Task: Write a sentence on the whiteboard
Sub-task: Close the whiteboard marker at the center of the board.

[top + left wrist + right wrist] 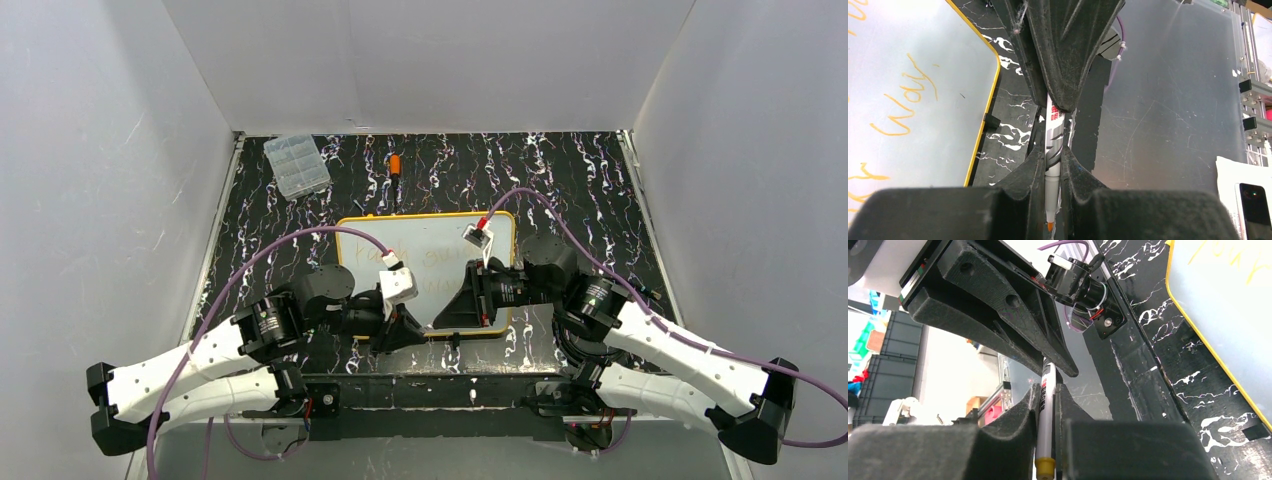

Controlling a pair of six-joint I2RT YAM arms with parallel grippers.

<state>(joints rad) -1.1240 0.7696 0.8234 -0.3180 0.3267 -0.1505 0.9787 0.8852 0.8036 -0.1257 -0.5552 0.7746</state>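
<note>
The right end effector (1048,391) clasps a marker (1045,430) beside the whiteboard (1233,315).

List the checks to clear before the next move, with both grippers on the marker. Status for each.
1. Left gripper shut on the marker: ok.
2. Right gripper closed on the same barrel: ok.
3. Orange tip uncapped: ok.
4. Whiteboard flat on the table: ok.
5. Sentence legible in the wrist views: ok.
6. Sentence complete: cannot tell.

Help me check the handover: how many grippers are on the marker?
2. The left gripper and the right gripper both pinch the marker, tips facing, by the whiteboard's near edge.
</note>
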